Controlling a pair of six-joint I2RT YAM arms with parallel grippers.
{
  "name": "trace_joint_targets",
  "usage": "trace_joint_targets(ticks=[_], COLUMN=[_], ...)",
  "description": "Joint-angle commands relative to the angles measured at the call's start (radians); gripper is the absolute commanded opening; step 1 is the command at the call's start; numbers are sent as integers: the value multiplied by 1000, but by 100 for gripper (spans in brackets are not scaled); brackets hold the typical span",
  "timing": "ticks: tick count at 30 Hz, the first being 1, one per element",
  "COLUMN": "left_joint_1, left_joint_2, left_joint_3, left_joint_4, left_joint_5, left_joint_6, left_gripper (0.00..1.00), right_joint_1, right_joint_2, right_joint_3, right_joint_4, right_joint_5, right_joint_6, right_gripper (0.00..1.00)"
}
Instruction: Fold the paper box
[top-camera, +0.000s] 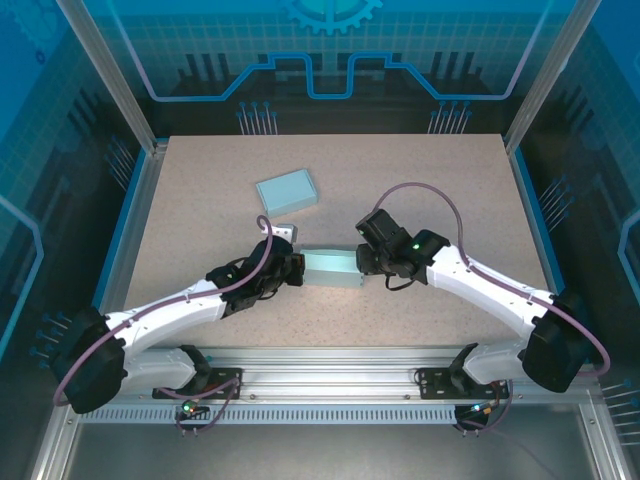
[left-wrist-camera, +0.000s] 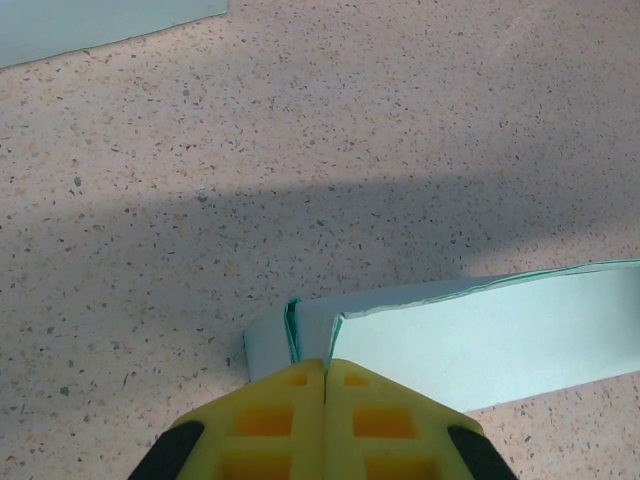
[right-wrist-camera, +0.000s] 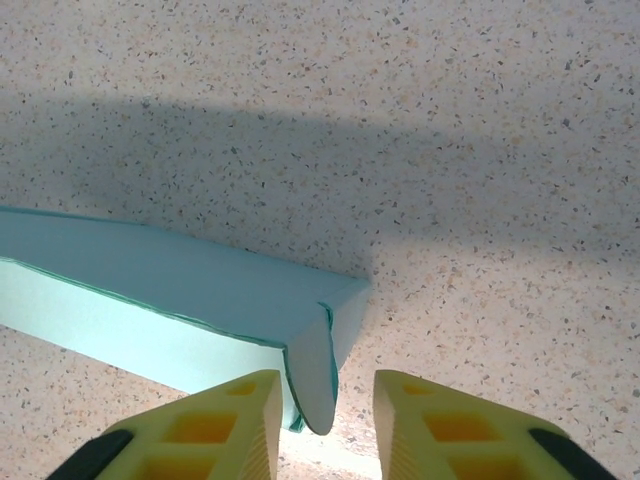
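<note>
Box (top-camera: 330, 266) is held up above the table (top-camera: 440, 180), near the front edge, long axis left to right, between my two grippers.

Left gripper (top-camera: 297, 270): at the box's left end. In the left wrist view the gripper (left-wrist-camera: 325, 365) has its yellow fingers pressed together with no gap. The tips touch the end of the box (left-wrist-camera: 480, 345), where two thin paper edges stand up just beyond them. I cannot tell whether an edge is caught in the seam.

Box body: pale teal, low, sides raised, held clear of the table. Its top runs level from one end to the other.

Right gripper (top-camera: 362, 262): at the box's right end. In the right wrist view the gripper (right-wrist-camera: 327, 378) stands narrowly apart. A rounded flap (right-wrist-camera: 312, 385) at the end of the box (right-wrist-camera: 180, 290) hangs in the gap, close to the finger on the left of that view and apart from the other. It is not pinched.

Second box, closed: same colour, lying flat farther back and left of centre, well apart from the box. Its corner shows in the left wrist view (left-wrist-camera: 90, 25).
</note>
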Motion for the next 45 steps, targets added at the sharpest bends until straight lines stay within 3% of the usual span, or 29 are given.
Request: trace_joint_targets(ticks=[1,9,34,45], left_joint_1=[-8,-9,-45,-52], left_joint_2=[19,23,78,92], left_joint_3=[-6,-2,6,7], left_joint_4=[-43,-41,-5,-4], left_joint_5=[-5,-5,-9,-13], left_joint_6=[-5,-4,3,9], left_gripper=[0,0,0,0], right_joint_1=[17,22,16,-57], right_joint_2=[-5,22,12,-49], right_joint_3=[-1,10,-53,-185], right_joint_4=[14,17,255,455], right_joint_5=[-7,-28,-153,-319], right_joint_6=[1,16,149,236], right_gripper=[29,11,11,11])
